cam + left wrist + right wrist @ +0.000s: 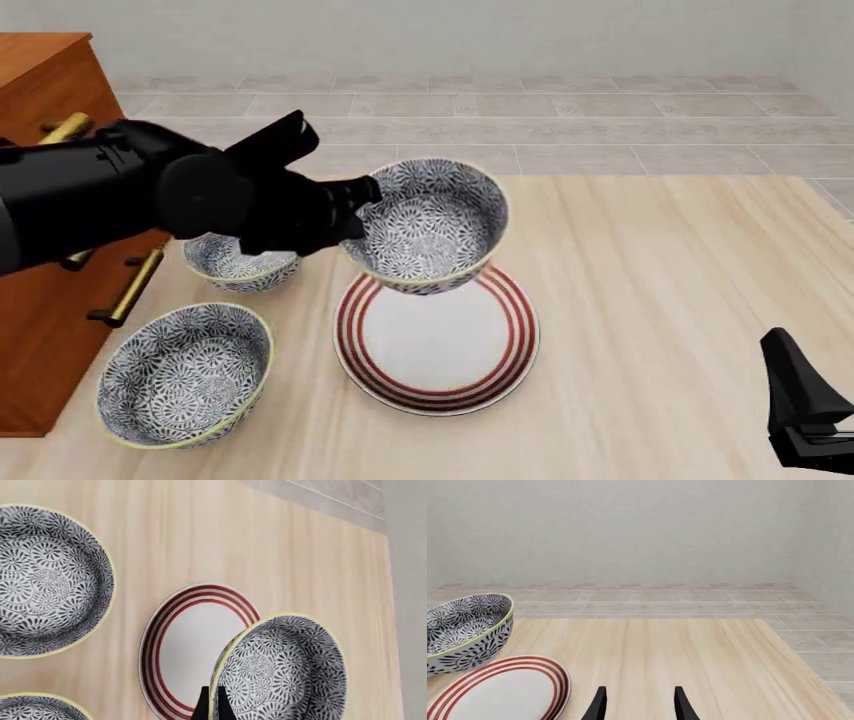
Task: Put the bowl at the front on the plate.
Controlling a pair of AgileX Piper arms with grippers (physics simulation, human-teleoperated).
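The bowl (430, 225), white with a dense dark-blue floral pattern and a pale yellow rim, hangs tilted in the air above the far edge of the plate (441, 350). My left gripper (352, 205) is shut on the bowl's left rim. In the left wrist view, the fingers (203, 706) pinch the rim of the bowl (283, 670), with the red-ringed plate (190, 647) below it. My right gripper (639, 705) stands open and empty low at the table's front right (790, 355). Its view shows the bowl (467, 630) above the plate (500, 692).
Two look-alike bowls rest on the table left of the plate, one near the front (187, 372) (47, 580) and one farther back (240, 262) (37, 707). A brown wooden cabinet (47, 340) with brass handles stands at the left. The table's right edge (834, 200) lies beyond the plate.
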